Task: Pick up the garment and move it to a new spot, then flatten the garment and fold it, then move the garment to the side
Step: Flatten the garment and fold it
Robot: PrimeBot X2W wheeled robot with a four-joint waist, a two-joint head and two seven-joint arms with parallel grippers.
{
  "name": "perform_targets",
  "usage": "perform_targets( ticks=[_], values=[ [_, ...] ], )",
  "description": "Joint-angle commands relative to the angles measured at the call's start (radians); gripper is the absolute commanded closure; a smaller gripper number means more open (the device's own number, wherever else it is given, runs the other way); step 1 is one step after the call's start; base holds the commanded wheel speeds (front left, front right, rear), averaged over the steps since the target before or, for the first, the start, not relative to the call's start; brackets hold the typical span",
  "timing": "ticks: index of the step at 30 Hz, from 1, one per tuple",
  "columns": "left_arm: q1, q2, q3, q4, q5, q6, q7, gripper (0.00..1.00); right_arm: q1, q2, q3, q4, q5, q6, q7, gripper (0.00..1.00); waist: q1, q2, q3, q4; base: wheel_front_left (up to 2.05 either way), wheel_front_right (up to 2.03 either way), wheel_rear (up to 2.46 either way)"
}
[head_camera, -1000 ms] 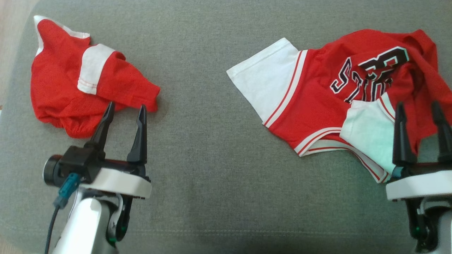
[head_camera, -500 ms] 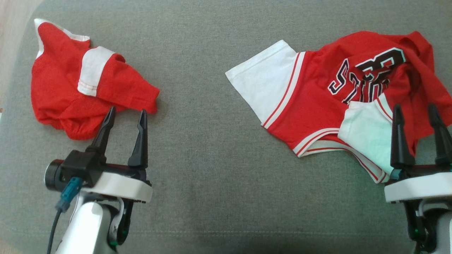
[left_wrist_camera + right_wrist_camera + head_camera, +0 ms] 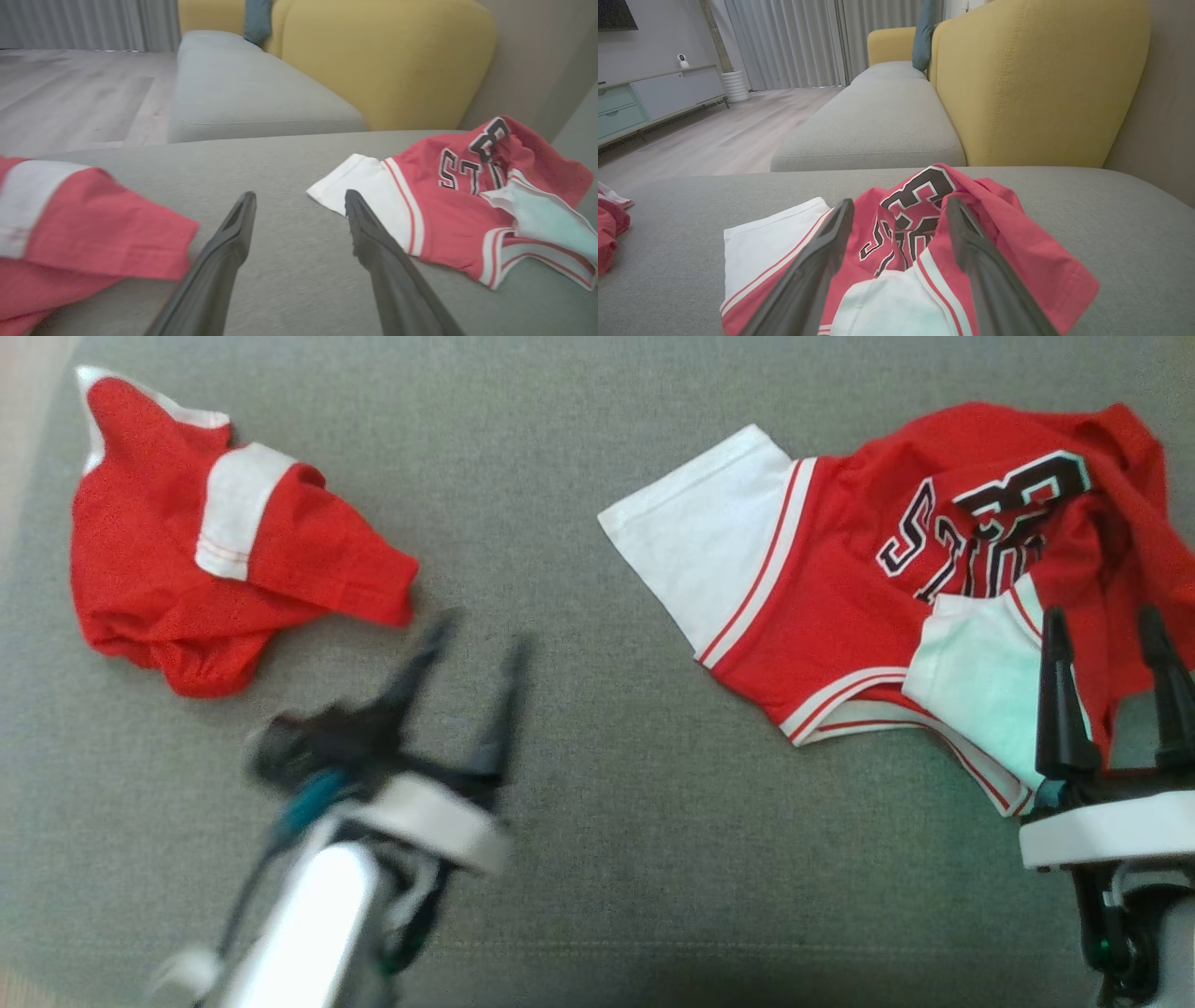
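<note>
Head view: crumpled red jersey (image 3: pixel 840 579) at 2 o'clock, right gripper (image 3: pixel 1102 616) gaping empty at its 5 o'clock edge; left gripper (image 3: pixel 481 635) blurred, spread, empty.
Left wrist view: second red shirt (image 3: pixel 93 233) at 8 o'clock, so a wrong-garment grab is possible.
Right wrist view: bunched layers may get pinched together.

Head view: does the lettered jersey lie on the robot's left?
No, the lettered jersey lies at the right, near the right gripper.
</note>
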Motion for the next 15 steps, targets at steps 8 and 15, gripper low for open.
perform_targets(
  ticks=[8, 15],
  values=[
    [-0.249, -0.081, -0.266, 0.093, 0.005, -0.089, 0.121, 0.0, -0.053, -0.006, 0.037, -0.067, 0.002, -0.001, 0.012, 0.0, 0.0, 0.0, 0.089, -0.05, 0.0, 0.0, 0.0],
    [-0.352, -0.089, -0.41, 0.188, -0.056, -0.101, 0.166, 0.0, -0.069, -0.006, 0.038, -0.068, 0.011, -0.001, 0.007, 0.0, 0.0, 0.0, 0.137, -0.092, 0.0, 0.0, 0.0]
  ],
)
